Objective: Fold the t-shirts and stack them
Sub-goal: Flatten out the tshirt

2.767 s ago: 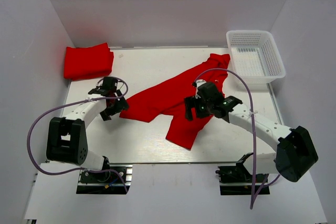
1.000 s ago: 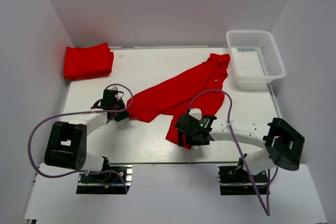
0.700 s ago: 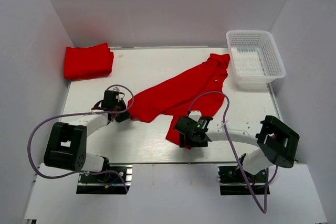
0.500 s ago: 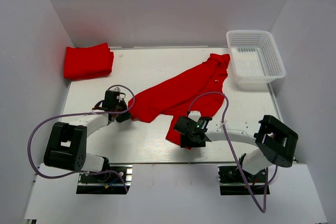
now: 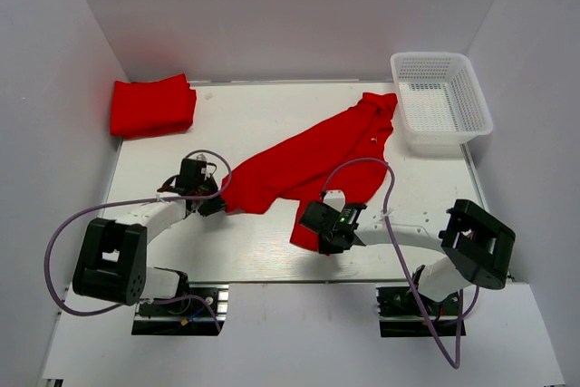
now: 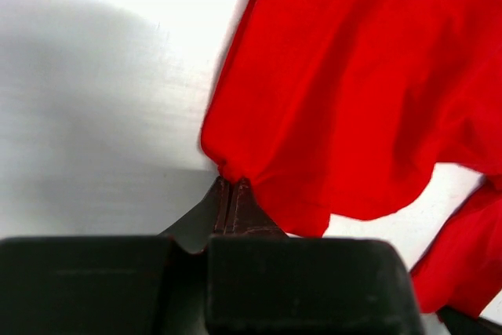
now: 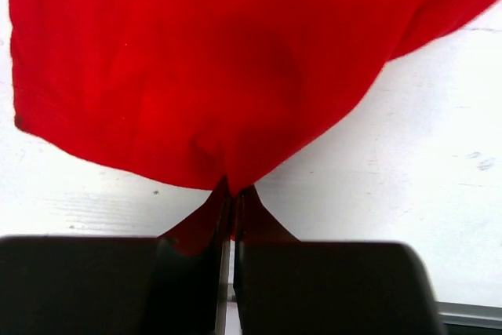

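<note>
A loose red t-shirt (image 5: 304, 162) lies spread and rumpled across the middle of the table, reaching toward the basket. My left gripper (image 5: 217, 203) is shut on its left edge; the left wrist view shows the t-shirt (image 6: 353, 92) pinched at the left gripper's (image 6: 232, 186) tips. My right gripper (image 5: 319, 240) is shut on the shirt's near hem, and the right wrist view shows the t-shirt (image 7: 220, 68) bunched at the right gripper's (image 7: 233, 191) tips. A folded red t-shirt (image 5: 152, 106) sits at the far left corner.
A white mesh basket (image 5: 440, 102) stands at the far right corner, touching the shirt's far end. White walls close in the table on three sides. Purple cables loop over both arms.
My right gripper has shut on the shirt's near hem, having stood open a second ago. The left gripper has also shut on the left edge, shifted slightly toward me.
</note>
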Controlling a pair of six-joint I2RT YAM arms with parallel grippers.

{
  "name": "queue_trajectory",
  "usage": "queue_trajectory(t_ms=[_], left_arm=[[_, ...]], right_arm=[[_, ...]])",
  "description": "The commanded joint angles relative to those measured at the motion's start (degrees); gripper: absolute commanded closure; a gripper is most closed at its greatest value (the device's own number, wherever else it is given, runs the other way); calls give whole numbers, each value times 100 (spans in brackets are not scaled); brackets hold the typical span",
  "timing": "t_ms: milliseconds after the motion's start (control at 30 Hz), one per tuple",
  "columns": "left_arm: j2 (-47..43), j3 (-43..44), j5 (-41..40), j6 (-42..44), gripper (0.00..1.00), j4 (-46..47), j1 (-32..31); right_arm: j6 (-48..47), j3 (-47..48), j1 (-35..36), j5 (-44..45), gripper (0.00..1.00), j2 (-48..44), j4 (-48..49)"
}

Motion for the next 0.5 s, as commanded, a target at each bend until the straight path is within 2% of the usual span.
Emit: queue_trajectory(t_ms=[0, 167, 200, 333, 467], left_arm=[[-351, 191, -53, -17, 100, -498, -84], [-992, 1148, 158, -88, 100, -1044, -84], [-1089, 1350, 210, -88, 100, -1167, -84], [-1546, 2858, -61, 36, 100, -1773, -84], [-1451, 4293, -412, 211, 100, -2205, 39]], right_arm=[[189, -155, 11, 684, 100, -179, -308], [339, 125, -15, 2002, 100, -1541, -1344], [374, 309, -15, 2596, 100, -1838, -1512], [374, 986, -68, 3690, 100, -2543, -2522], [120, 2099, -138, 4848, 100, -3175, -3104]])
